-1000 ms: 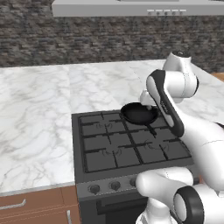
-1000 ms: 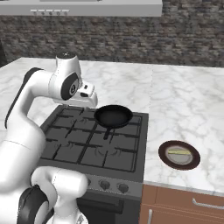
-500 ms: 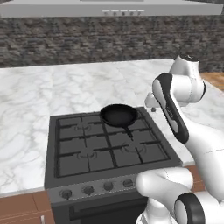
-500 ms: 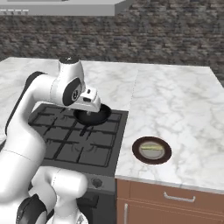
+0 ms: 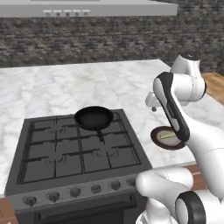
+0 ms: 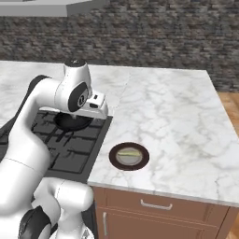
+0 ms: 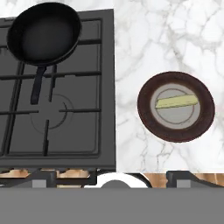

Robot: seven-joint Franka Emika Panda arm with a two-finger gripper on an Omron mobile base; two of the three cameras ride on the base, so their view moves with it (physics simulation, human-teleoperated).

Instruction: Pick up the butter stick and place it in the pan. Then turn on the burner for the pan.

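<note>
Hand view looks straight down: the butter stick (image 7: 176, 102) lies on a brown-rimmed plate (image 7: 146, 114) on the marble worktop (image 7: 166, 39), right of the stove, with the pan (image 7: 44, 33) on a far burner. Jaws spread wide, empty, likely lining up a descent.

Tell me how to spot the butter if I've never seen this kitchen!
Find the black stove, then look at the marble counter right beside it. A brown-rimmed plate sits there, and the butter is the small pale yellow bar lying on its grey middle.
</note>
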